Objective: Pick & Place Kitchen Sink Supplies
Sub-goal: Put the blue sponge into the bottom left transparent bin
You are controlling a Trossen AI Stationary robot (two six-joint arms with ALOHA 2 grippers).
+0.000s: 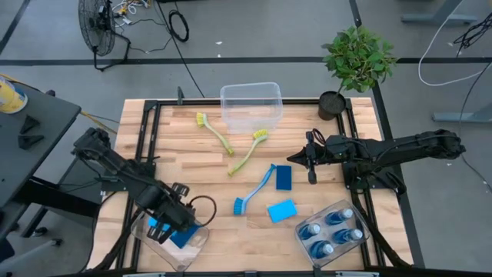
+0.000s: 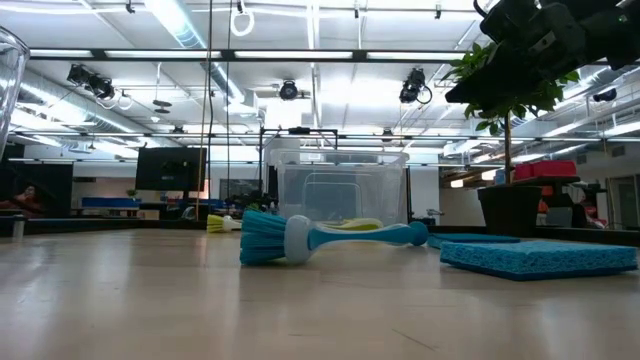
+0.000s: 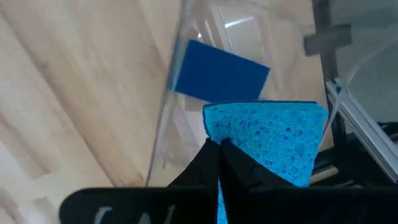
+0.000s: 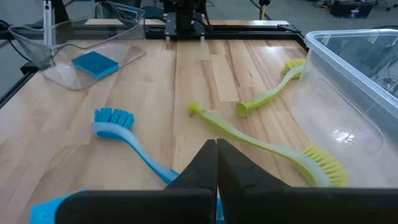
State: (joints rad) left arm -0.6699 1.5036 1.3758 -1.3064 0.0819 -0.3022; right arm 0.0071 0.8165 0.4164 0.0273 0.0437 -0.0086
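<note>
My left gripper (image 3: 217,155) is shut on a light-blue sponge (image 3: 267,137) over a clear bin (image 1: 178,248) at the table's near left corner. A dark-blue sponge (image 3: 221,74) lies flat in that bin. My right gripper (image 1: 311,158) is shut and hovers above the table, right of centre. Near it lie a dark-blue sponge (image 1: 283,177), a light-blue sponge (image 1: 281,210), a blue brush (image 1: 254,191) and two yellow-green brushes (image 1: 214,132) (image 1: 250,151). Several blue soap bottles (image 1: 330,231) stand in a clear bin at the near right. My left gripper pinches the light-blue sponge between its two fingers at the sponge's near edge (image 3: 233,146). The fingers cover the place of contact itself. The rest of the sponge sticks out past the fingertips, held over the clear bin and above the dark-blue sponge lying in it.
A large clear tub (image 1: 250,104) stands at the far middle of the table. A potted plant (image 1: 355,61) is at the far right corner. Black frame rails (image 1: 146,131) run along the table's left and right sides. Bare wood lies between the left bin and the blue brush.
</note>
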